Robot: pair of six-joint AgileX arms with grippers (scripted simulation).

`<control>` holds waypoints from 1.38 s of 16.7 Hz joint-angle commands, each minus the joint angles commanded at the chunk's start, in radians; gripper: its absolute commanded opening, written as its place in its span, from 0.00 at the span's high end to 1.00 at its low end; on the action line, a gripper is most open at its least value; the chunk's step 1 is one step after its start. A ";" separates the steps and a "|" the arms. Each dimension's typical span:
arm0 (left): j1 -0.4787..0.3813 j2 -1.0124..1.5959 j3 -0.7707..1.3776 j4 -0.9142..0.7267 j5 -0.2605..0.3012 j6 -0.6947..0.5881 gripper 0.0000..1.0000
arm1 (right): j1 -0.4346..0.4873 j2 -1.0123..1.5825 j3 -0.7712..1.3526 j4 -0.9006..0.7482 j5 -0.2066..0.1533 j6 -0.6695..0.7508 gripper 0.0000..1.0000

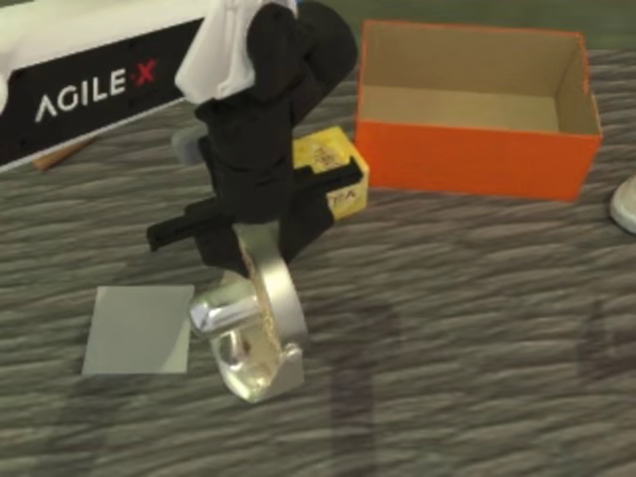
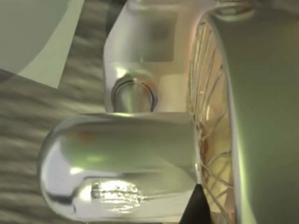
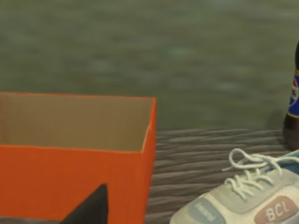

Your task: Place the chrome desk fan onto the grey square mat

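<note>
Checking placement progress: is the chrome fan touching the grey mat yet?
Cannot tell. In the top view the chrome desk fan meets the grey square mat edge; neither contact nor gap shows plainly.

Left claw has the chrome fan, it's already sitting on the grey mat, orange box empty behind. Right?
Not quite: the top view shows the chrome fan beside the grey mat, at its right edge, not on it. The left claw does have the fan, and the orange box is empty.

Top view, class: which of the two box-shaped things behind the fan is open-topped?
The orange cardboard box at the table's right: its bare interior shows. The yellow cube beside the left gripper is closed, printed faces.
</note>
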State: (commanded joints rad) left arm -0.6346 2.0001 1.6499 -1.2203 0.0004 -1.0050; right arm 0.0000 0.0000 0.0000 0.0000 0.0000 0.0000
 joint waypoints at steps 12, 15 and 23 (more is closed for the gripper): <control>0.014 0.000 0.143 -0.144 0.000 -0.004 1.00 | 0.000 0.000 0.000 0.000 0.000 0.000 0.00; 0.019 -0.004 0.196 -0.197 0.000 -0.001 1.00 | 0.000 0.000 0.000 0.000 0.000 0.000 0.00; 0.026 -0.006 0.176 -0.203 0.001 0.104 1.00 | 0.000 0.000 0.000 0.000 0.000 0.000 0.00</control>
State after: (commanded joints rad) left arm -0.6084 1.9937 1.8264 -1.4234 0.0010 -0.9013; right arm 0.0000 0.0000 0.0000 0.0000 0.0000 0.0000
